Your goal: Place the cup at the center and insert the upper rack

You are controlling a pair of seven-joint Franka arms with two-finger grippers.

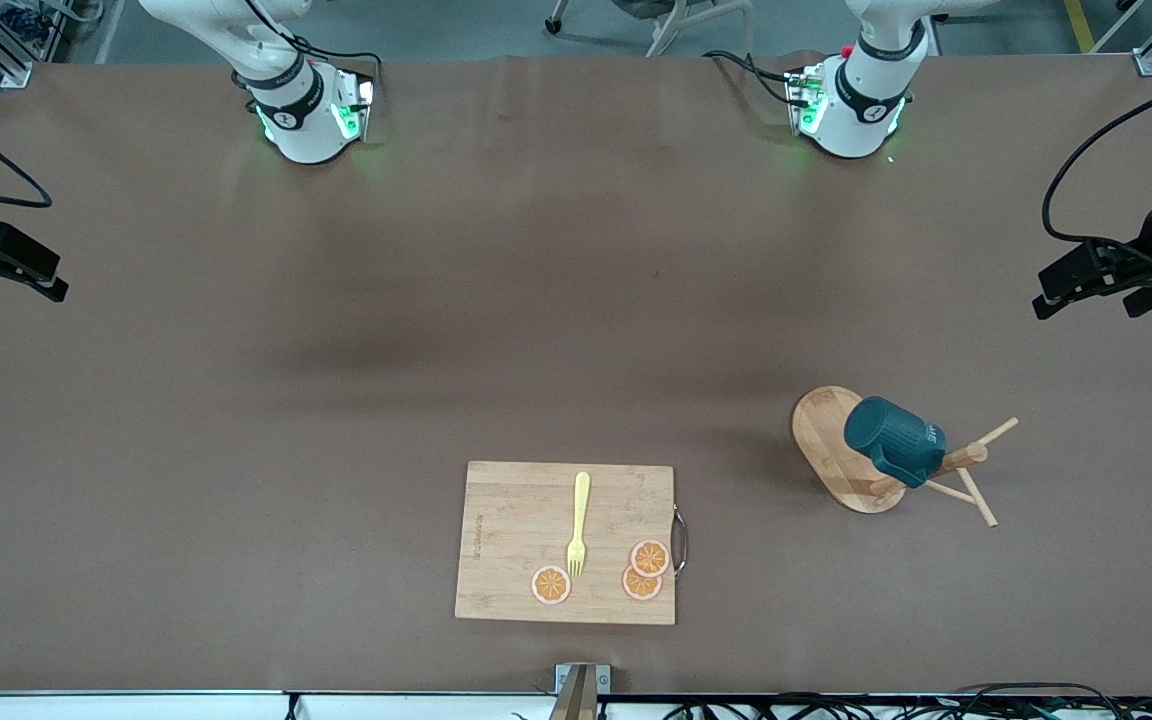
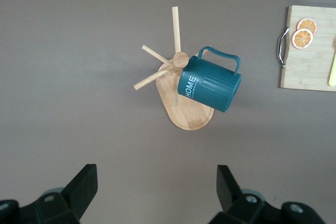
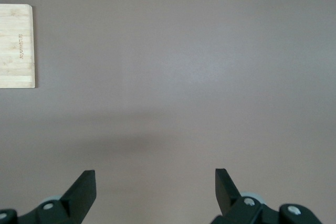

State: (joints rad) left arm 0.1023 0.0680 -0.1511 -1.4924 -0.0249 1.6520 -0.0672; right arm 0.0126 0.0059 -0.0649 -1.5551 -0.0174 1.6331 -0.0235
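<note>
Left wrist view: the cup [image 2: 210,84] was hung on the upper rack [image 2: 184,109]. It was judged rigid, breakable, best gripped across its rim. Left tool [image 2: 156,184] and right tool [image 3: 155,187] were held apart.

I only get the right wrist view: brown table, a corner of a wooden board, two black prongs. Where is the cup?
Observer: The cup hangs tilted on a peg of the rack, which stands toward the left arm's end of the table.
Operator: My right end effector is open over bare table. What about the other one?
Observer: The left end effector is open too, over the table near the rack, touching nothing.
</note>
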